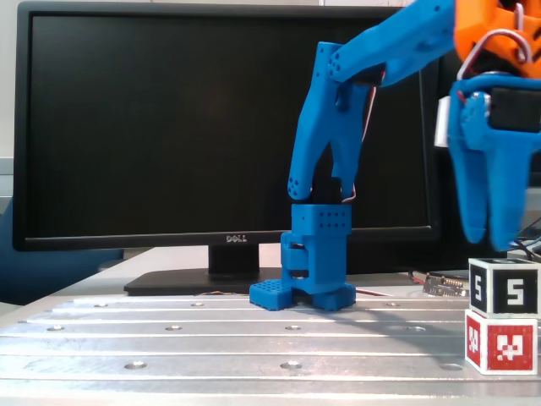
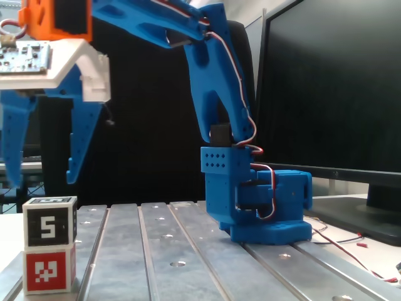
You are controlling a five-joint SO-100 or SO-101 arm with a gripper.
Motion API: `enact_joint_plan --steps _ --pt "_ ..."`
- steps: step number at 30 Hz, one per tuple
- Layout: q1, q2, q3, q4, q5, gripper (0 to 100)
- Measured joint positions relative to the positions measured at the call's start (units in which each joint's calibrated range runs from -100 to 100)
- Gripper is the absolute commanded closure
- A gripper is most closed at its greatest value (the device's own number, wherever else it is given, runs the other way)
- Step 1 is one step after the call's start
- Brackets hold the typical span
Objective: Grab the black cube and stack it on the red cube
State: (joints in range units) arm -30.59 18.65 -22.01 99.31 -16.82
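The black cube (image 1: pixel 505 288) with a white "5" sits squarely on top of the red cube (image 1: pixel 501 341) at the table's right front corner. In the other fixed view the same stack stands at lower left, black cube (image 2: pixel 50 226) over red cube (image 2: pixel 49 269). My blue gripper (image 1: pixel 493 244) hangs just above the stack, clear of it. From the side its fingers are spread wide, so the gripper (image 2: pixel 42 180) is open and holds nothing.
The arm's blue base (image 1: pixel 311 271) stands mid-table on the slotted metal plate (image 1: pixel 211 338). A black Dell monitor (image 1: pixel 169 127) fills the back. Loose wires and a small connector (image 1: pixel 442 285) lie behind the stack.
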Motion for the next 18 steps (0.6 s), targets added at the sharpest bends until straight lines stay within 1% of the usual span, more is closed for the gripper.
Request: enact_joint_plan --steps 9,12,18 --pt "8.22 0.0 0.0 0.0 6.51 98" --pt "9.85 -1.01 0.27 0.0 7.71 98" --pt "12.67 -8.88 9.78 -1.55 9.71 98"
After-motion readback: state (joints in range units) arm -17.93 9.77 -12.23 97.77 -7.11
